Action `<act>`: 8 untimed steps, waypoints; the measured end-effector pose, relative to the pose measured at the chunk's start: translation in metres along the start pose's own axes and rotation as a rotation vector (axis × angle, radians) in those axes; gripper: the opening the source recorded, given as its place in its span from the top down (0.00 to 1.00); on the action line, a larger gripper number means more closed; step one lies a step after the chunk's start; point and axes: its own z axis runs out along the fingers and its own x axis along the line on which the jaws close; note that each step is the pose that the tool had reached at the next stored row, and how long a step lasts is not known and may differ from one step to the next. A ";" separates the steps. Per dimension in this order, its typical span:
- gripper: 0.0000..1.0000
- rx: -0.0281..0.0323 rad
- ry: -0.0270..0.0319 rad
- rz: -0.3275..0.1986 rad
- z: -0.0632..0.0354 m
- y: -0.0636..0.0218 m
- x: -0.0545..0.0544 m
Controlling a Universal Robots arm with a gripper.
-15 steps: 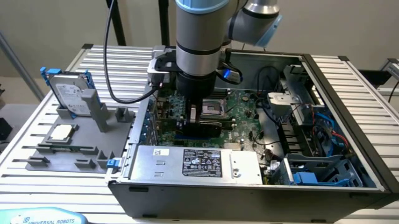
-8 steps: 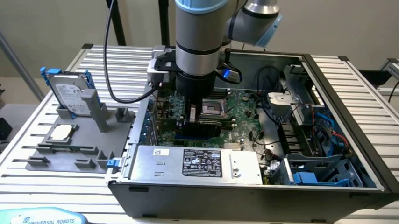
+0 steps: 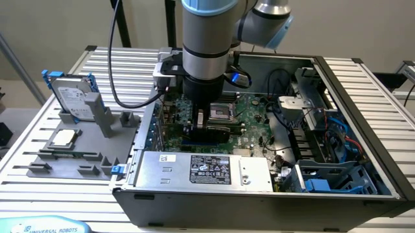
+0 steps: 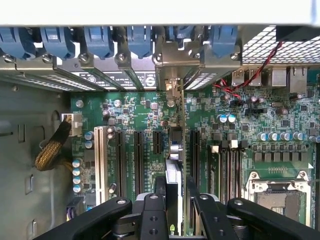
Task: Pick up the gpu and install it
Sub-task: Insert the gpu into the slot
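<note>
- While the arm reaches down into the open case (image 3: 363,160), the gripper (image 4: 174,200) has its fingers (image 4: 152,210) closed on the gpu (image 4: 173,185), held edge-on between them
- From the wrist view, the card stands upright over the motherboard (image 4: 145,115), lined up along a slot lane between the black slots (image 4: 138,155), with its bracket end toward the rear bracket bays (image 4: 172,75)
- Whether the card's edge is already in a slot or just above it cannot be told; the lower edge is hidden behind the card itself
- Judging by this, the pick-up is done and the install is in hand: card inside the case, aligned, low over the board
- Left, as far as shows: full seating is not confirmed, and the fingers have not let go
- On the exterior view, the gripper sits near the centre of the board, the CPU socket (image 3: 224,112) just at its 3 o'clock and the power supply (image 3: 204,170) at 6 o'clock
- Outside the case, at 9 o'clock of the arm, the grey fixture (image 3: 71,155) holds a hard drive (image 3: 70,97) upright and a CPU chip (image 3: 65,138) flat; neither is part of this step
- Risk, as a judgement: a tilted card could miss the slot, and the bracket must meet the open bay at the rear
</note>
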 end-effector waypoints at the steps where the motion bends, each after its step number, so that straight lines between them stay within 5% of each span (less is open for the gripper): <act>1: 0.73 0.0000 0.0000 0.000 0.0003 0.0000 0.000; 8: 0.73 0.0000 0.0001 0.000 0.0018 0.0000 0.000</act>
